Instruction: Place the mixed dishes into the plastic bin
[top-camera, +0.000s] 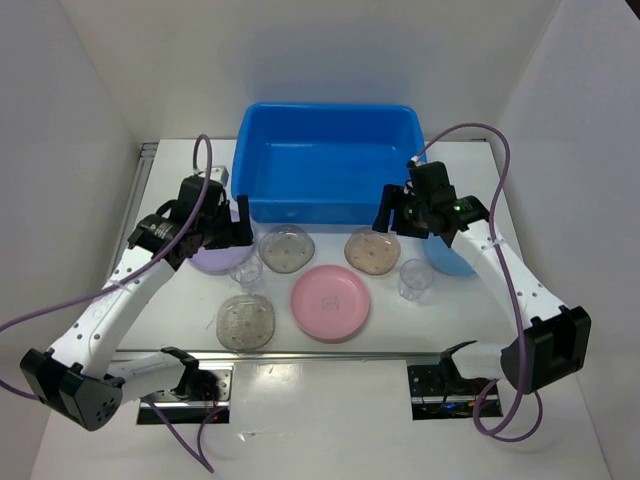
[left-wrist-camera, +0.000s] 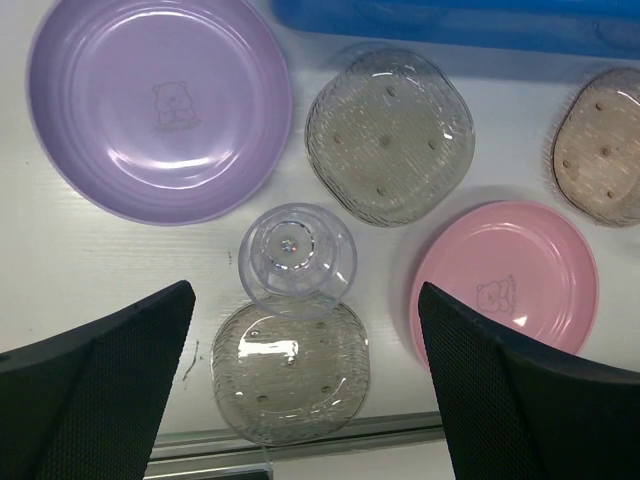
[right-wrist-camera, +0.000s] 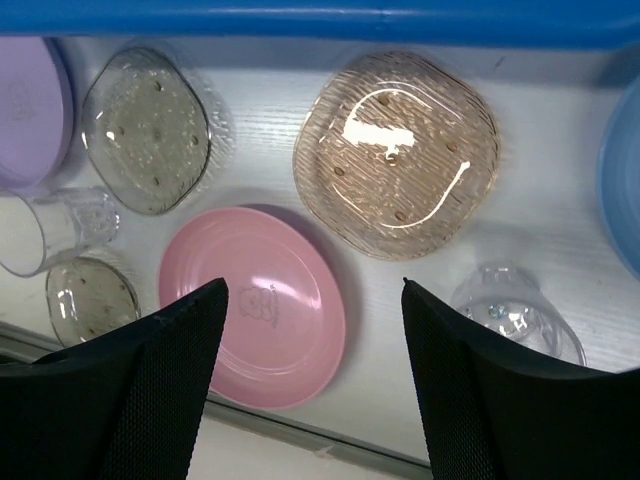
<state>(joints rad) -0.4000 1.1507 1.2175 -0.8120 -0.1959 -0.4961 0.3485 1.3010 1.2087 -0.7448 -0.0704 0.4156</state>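
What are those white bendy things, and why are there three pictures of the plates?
They are two robot arms. Each ends in a pincher: the left gripper and the right gripper. Both are open and hold nothing. One picture looks down from above. The other two come from small cameras on the arms' wrists, so the black shapes at the bottom are the fingers. On the white table lie a lavender plate, a pink plate, speckled see-through plates and two clear cups. Behind them stands the blue bin, with nothing in it.
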